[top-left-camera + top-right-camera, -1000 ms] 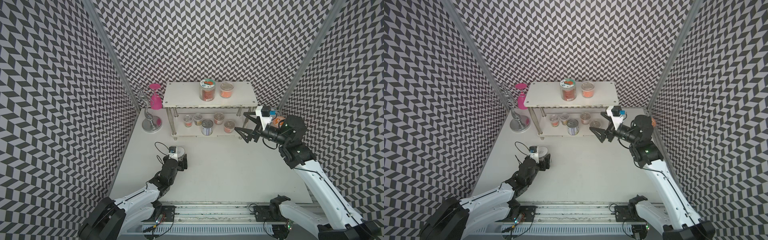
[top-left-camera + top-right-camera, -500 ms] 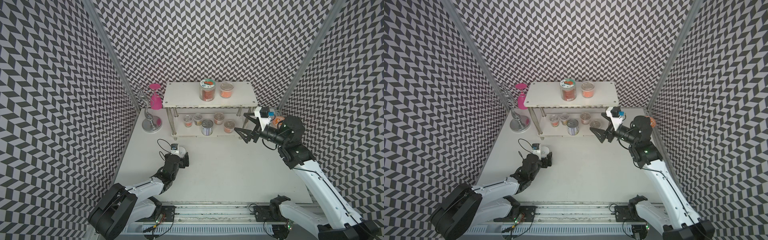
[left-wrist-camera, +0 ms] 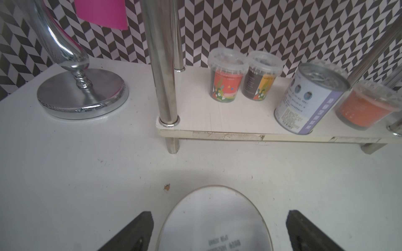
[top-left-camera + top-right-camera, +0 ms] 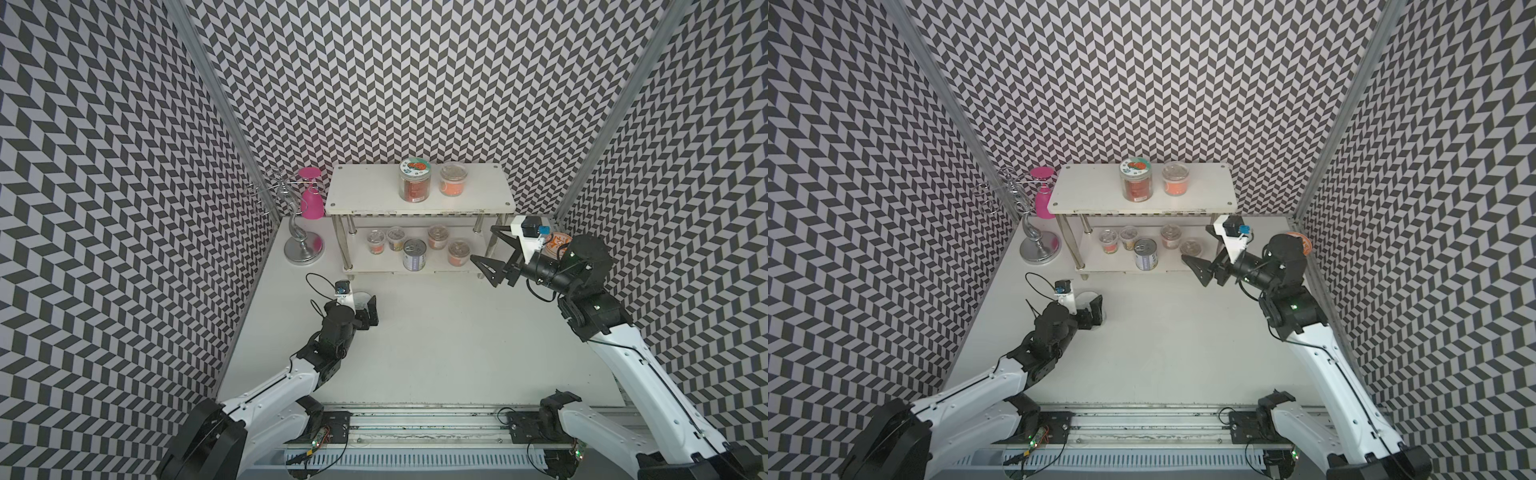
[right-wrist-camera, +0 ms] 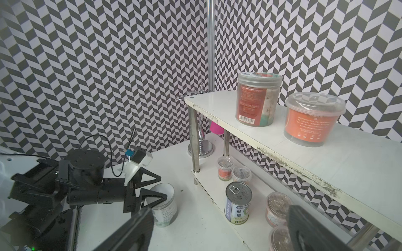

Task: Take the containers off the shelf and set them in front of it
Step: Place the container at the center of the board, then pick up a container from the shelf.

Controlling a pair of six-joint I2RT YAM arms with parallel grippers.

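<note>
Your left pincer (image 3: pixel 219 214) gaped astride the can (image 5: pixel 164 206) on the desk (image 4: pixel 457 332), clear of it. Your right pincer (image 4: pixel 482 243), also apart, hung beside the rightmost cup (image 4: pixel 459 252) on the shelf (image 4: pixel 374 195).

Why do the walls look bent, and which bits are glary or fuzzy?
In both top views the wide lens bows the chevron walls; in the left wrist view the mirror-like chrome stand base throws bright glints and the white-topped round container looks soft; in the right wrist view the black fingers of the right pincer blur.
</note>
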